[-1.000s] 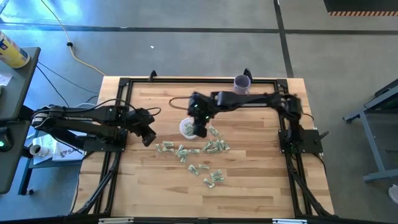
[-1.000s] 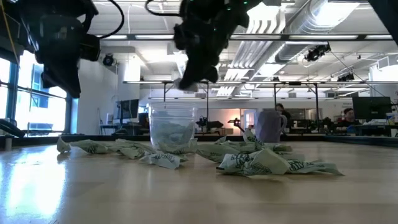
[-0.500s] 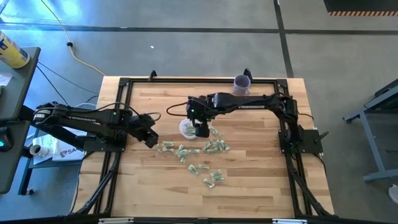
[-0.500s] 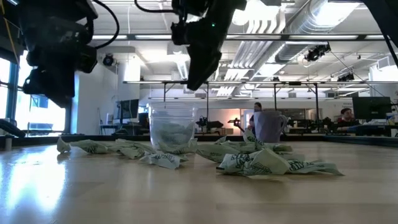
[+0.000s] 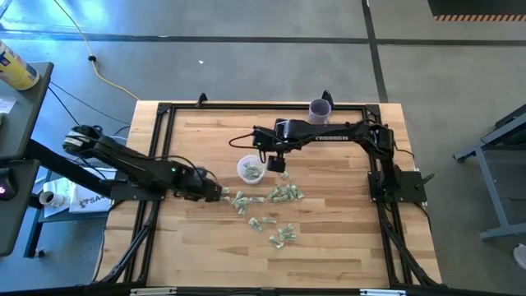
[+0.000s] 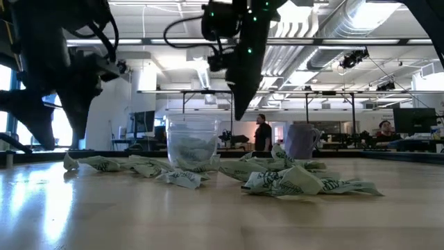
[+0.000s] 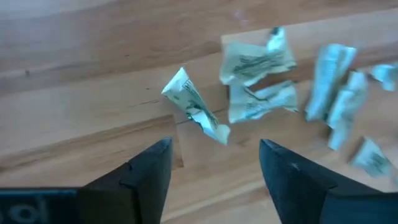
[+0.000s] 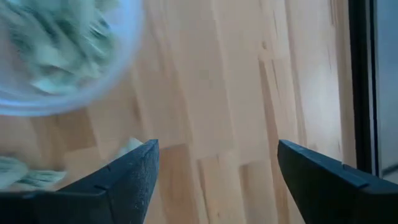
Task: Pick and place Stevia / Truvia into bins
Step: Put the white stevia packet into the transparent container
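High view is showing the left end effector [image 5: 215, 193] reaching low at the left end of a scatter of crumpled green-and-white paper packets [image 5: 265, 205], centre of frame. Left wrist view is showing its fingers spread wide, 1 folded packet [image 7: 196, 107] lying just ahead between them, long axis slanting. The translucent plastic cup [image 5: 250, 170] is sitting just above the scatter on the wooden counter [image 5: 329, 247]. The right end effector [image 5: 276, 164], also spread wide and holding nothing, is hanging beside the cup.
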Action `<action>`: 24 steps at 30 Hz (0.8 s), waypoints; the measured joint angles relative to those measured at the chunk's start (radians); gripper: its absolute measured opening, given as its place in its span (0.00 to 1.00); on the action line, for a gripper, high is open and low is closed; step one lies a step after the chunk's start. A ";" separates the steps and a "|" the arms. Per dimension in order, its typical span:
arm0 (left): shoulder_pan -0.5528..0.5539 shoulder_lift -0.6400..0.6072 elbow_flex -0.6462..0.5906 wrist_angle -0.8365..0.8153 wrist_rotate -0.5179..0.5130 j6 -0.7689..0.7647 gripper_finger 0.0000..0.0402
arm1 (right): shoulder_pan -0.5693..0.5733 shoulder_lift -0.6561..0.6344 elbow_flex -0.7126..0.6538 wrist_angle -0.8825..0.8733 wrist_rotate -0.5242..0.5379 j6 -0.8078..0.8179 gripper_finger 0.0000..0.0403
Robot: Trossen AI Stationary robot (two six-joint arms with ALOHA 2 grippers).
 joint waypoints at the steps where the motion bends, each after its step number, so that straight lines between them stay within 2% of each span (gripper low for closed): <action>1: -0.005 0.026 0.001 0.021 -0.001 -0.012 0.64 | -0.008 0.000 -0.012 0.001 0.006 -0.001 0.78; 8: -0.004 0.166 0.004 0.038 -0.028 -0.034 0.45 | -0.057 -0.019 -0.074 0.031 -0.014 -0.066 0.78; 12: -0.005 0.185 0.004 0.026 -0.050 -0.025 0.28 | -0.080 -0.045 -0.082 0.041 -0.025 -0.083 0.78; 17: 0.015 0.175 0.002 -0.021 -0.158 -0.001 0.06 | -0.108 -0.108 -0.081 0.099 -0.065 -0.078 0.78; 24: 0.108 0.124 0.039 -0.084 -0.198 0.174 0.06 | -0.123 -0.197 -0.081 0.059 -0.007 -0.057 0.78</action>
